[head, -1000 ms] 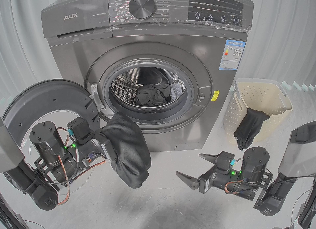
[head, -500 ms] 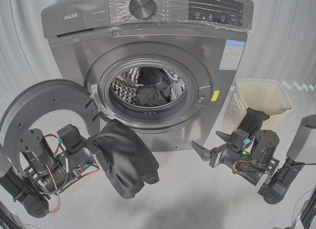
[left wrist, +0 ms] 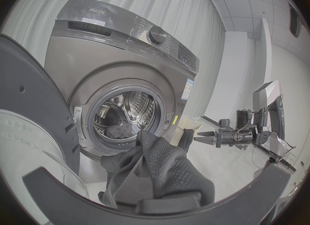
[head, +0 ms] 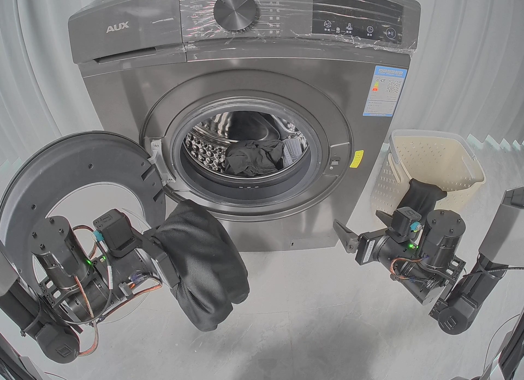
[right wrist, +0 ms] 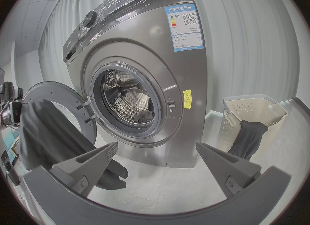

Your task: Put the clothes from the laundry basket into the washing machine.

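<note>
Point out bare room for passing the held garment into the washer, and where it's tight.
Free: the drum mouth above the black garment lying inside; the floor between the held garment and the right end effector. Crowded: the open door beside the held garment, and the laundry basket, with cloth draped over its rim.

We held a garment (head: 204, 266) in our left gripper (head: 164, 255) at seven o'clock from the drum (head: 204, 149). Our right gripper (head: 360, 223) gaped at four, beside the basket (head: 431, 135).
</note>
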